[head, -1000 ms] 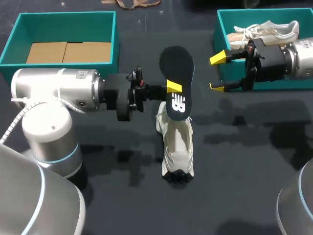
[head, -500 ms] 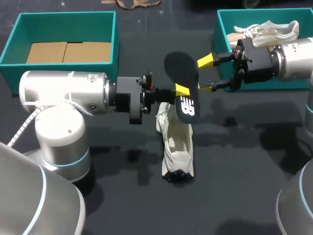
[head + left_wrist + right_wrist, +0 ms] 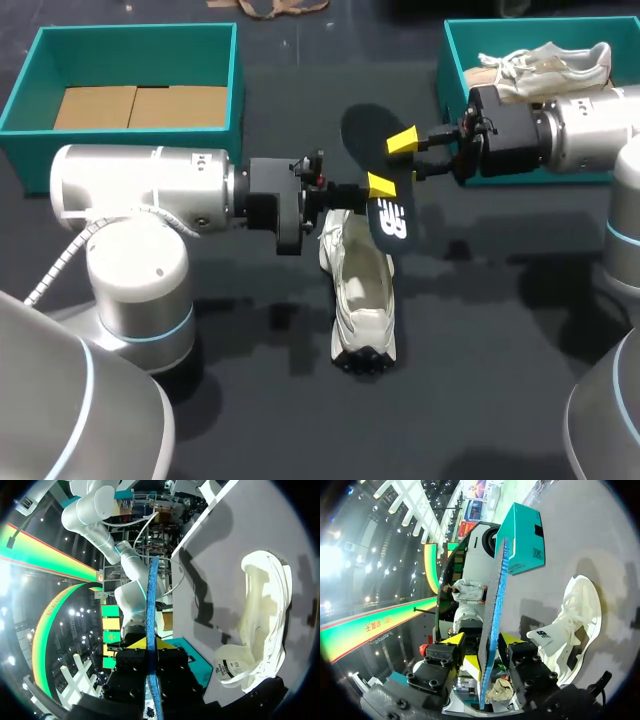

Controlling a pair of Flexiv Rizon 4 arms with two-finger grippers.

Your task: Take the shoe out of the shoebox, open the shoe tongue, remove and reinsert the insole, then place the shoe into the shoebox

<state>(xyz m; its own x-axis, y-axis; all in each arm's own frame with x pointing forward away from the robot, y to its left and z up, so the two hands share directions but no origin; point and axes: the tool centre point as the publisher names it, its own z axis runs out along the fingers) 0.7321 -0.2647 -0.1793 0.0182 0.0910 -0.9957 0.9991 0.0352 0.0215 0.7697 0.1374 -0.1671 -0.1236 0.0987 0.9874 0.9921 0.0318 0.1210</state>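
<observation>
- Your left gripper [image 3: 374,187] [image 3: 148,649] is pinching the insole [image 3: 366,130] above the middle of the bench [image 3: 500,350]. In the left wrist view the fingers press against both faces of the insole [image 3: 151,595], which you see edge-on.
- The insole is dark and clear of the bench. In the head view its lower end hangs over the toe end of the shoe [image 3: 360,290].
- Your right gripper [image 3: 408,158] [image 3: 481,642] comes in from the right with its fingers spread, one on each side of the insole [image 3: 496,590]. In the right wrist view you can see a gap between the insole and one of its fingers, so it is not gripping.
- The shoe is white and lies on the bench below both grippers, outside either box, with its opening facing up and its toe pointing toward the far edge. You can also see it beside the insole in the left wrist view [image 3: 265,615] and the right wrist view [image 3: 570,625].
- The left shoebox [image 3: 236,90] is teal, sits at the far left of the bench and has flat cardboard [image 3: 135,105] in its bottom.
- The right shoebox [image 3: 445,60] is teal, sits at the far right behind your right arm and holds a second shoe [image 3: 545,60].
</observation>
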